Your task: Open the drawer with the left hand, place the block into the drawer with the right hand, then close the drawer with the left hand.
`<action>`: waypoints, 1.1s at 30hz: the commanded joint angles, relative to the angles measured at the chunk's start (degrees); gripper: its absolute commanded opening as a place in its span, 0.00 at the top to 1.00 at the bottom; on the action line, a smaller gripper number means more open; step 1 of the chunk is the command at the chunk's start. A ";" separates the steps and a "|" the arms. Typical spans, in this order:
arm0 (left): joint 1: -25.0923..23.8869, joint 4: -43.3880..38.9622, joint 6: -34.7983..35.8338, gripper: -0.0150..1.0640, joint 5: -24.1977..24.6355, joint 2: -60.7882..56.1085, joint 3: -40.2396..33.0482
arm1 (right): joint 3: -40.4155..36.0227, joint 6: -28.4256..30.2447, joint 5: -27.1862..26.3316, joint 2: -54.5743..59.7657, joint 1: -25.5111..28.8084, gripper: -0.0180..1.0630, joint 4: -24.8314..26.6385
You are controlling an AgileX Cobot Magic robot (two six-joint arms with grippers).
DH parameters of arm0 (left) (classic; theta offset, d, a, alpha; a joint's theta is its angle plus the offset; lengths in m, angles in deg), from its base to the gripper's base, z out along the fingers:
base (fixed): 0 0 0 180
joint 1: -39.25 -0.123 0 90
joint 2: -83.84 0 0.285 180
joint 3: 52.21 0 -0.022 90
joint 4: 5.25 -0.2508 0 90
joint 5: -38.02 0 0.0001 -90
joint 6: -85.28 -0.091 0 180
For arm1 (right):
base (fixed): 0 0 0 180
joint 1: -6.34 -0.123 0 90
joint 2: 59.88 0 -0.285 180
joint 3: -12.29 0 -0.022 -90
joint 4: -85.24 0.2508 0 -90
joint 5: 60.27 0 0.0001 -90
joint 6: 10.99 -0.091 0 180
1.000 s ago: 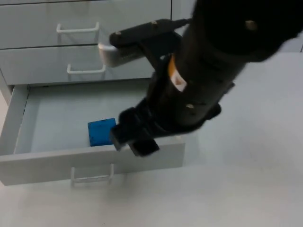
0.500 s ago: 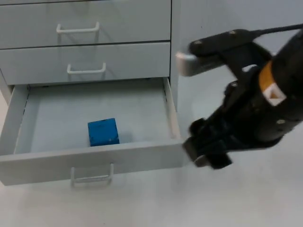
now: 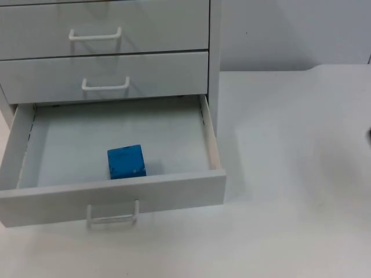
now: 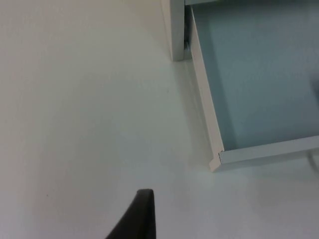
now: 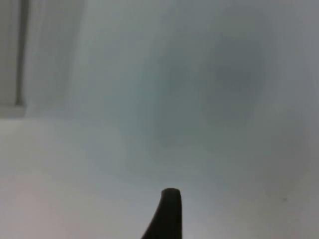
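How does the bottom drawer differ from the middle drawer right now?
The bottom drawer is pulled out, its inside exposed; the middle drawer sits shut and flush. The bottom drawer holds a blue block; the middle drawer's contents are hidden. Both are pale grey with a white bar handle.

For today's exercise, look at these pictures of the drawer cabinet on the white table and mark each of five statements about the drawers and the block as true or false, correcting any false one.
1. The bottom drawer is pulled open. True.
2. The blue block lies on the table beside the cabinet. False: it lies inside the open bottom drawer, near its front wall.
3. The two upper drawers, top and middle, are shut. True.
4. The block is red. False: it is blue.
5. A gripper is clamped on the bottom drawer's handle. False: nothing is touching the handle; the left gripper's fingertip stands over bare table beside the drawer's corner.
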 commanded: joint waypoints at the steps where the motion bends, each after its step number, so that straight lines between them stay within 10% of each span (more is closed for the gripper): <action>1: -0.23 0.57 0.42 0.01 0.17 -0.27 -0.08 | -0.29 2.78 1.15 -2.25 3.21 0.30 1.67; 8: -0.23 0.80 0.42 0.01 -0.04 -0.27 -0.08 | -0.29 6.45 8.66 -9.48 12.91 0.30 1.88; 19: -0.23 1.32 0.42 0.01 -0.04 -0.27 -0.08 | -0.54 11.86 17.61 -20.25 13.05 0.30 4.56; 33: -0.23 1.24 0.42 0.01 0.91 -0.27 -0.08 | -4.50 12.88 16.59 -29.42 13.05 0.30 4.27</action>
